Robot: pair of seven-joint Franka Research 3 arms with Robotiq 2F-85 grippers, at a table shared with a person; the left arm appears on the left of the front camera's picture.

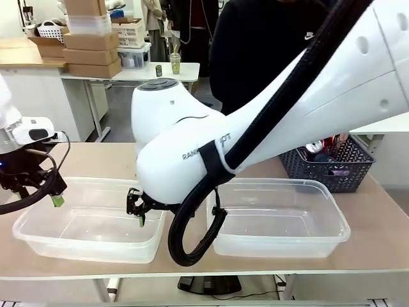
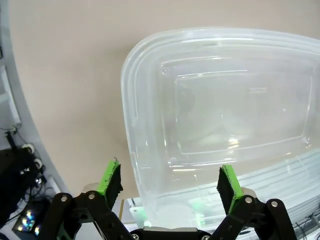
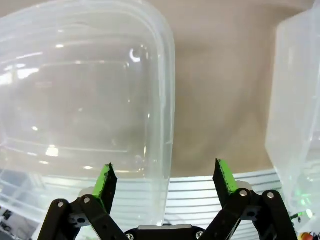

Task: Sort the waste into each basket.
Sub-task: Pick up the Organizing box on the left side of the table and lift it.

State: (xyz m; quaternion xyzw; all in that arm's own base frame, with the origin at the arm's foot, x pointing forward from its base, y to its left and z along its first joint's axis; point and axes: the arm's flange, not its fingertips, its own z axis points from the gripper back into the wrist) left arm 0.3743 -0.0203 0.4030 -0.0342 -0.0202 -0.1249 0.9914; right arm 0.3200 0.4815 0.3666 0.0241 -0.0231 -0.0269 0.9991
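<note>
Left tool point(image 1: 56, 199) and right tool point(image 1: 139, 216), jaws apart, over opposite ends of left tub point(image 1: 83, 246); tabletop point(image 3: 220, 90) strip before right tub point(image 1: 281, 242).

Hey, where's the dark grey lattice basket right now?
In the front view the dark grey lattice basket sits at the far right, just behind the right clear tub, toward the person's side.

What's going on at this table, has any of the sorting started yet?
Not yet, by the look of it. Both arms are at the left clear tub: the left gripper hangs over the rim at one end, and the right gripper, reaching across the middle, over the rim at the other end. Both have jaws apart and hold nothing. That tub and the right clear tub are empty. Red items lie in the dark lattice basket.
</note>
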